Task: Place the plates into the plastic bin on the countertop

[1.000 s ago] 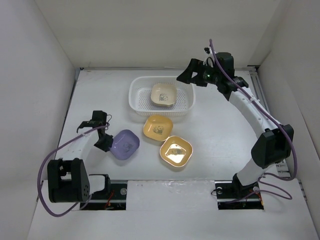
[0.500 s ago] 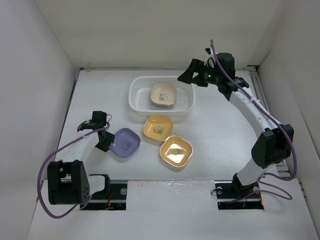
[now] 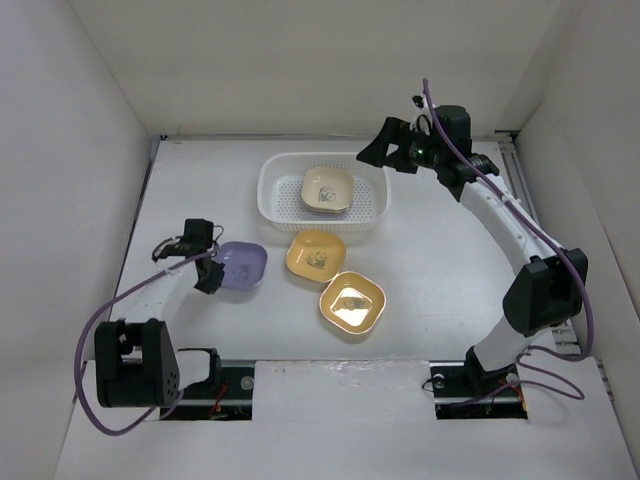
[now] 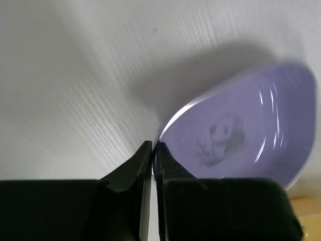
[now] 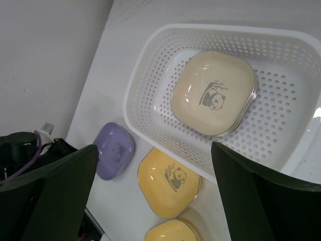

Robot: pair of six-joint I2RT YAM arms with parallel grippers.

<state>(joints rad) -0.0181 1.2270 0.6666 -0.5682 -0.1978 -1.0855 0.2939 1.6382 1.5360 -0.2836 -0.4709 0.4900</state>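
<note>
Left gripper [image 4: 153, 150] clamped on near rim of purple plate [image 4: 235, 135], by left edge of countertop [image 3: 450, 260]. Plate tilted, shadow beneath: likely rim-pinched for carrying. Right gripper [image 3: 378, 150] spread wide, empty, above right end of white mesh bin [image 3: 275, 190] near far edge. Cream plates [image 3: 327, 190] inside bin; two orange-yellow plates [image 3: 316, 254] outside, mid-countertop.

Bright diffuse light from above; soft shadows. Beyond the left jaws the purple plate [image 4: 241, 135] is blurred, glare-streaked, its dark shadow on the countertop [image 4: 75, 75]. The right gripper's fingers [image 5: 50, 196] are dark, unfocused.
</note>
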